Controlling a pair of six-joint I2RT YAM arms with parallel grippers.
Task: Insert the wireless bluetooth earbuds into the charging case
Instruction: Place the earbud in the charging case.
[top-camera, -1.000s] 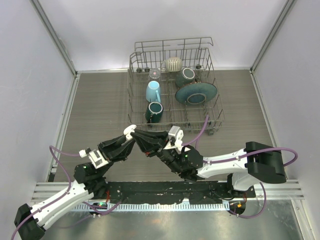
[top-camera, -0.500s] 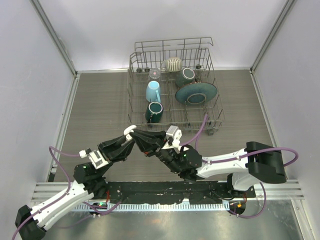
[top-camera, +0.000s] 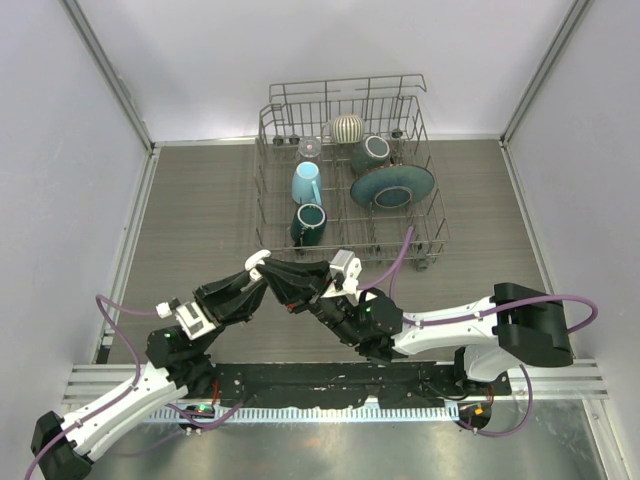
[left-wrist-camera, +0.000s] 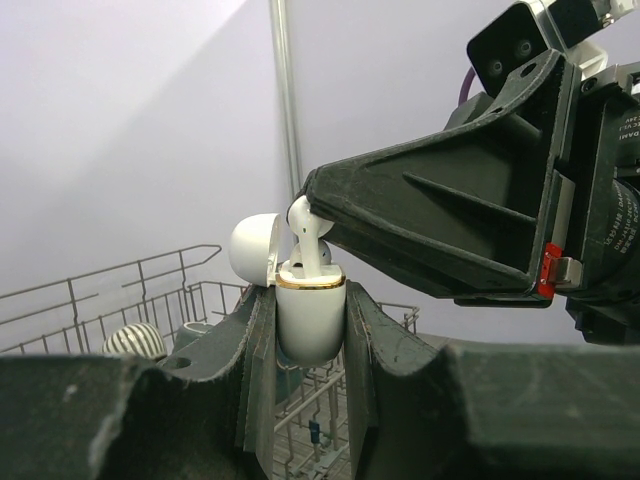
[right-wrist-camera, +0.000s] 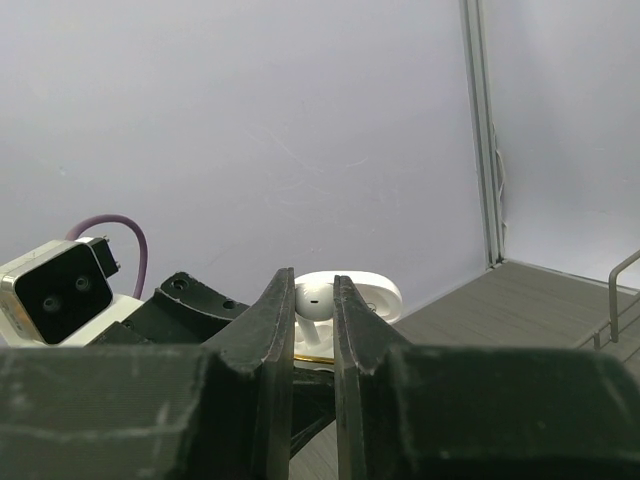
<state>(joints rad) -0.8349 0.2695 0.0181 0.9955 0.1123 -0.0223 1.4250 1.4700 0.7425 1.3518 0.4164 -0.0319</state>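
earbud (left-wrist-camera: 310, 240) white | charging case (left-wrist-camera: 310, 320) white, gold rim | in rack (top-camera: 432, 215): mug (top-camera: 306, 183) light blue, plate (top-camera: 392, 187) dark teal, back cup (top-camera: 348, 128) striped

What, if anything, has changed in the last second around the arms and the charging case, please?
Both arms crept slightly left together. The left gripper stays shut on the glossy white open charging case, the right gripper on the small white plastic earbud entering it. The wire dish rack is unmoved.
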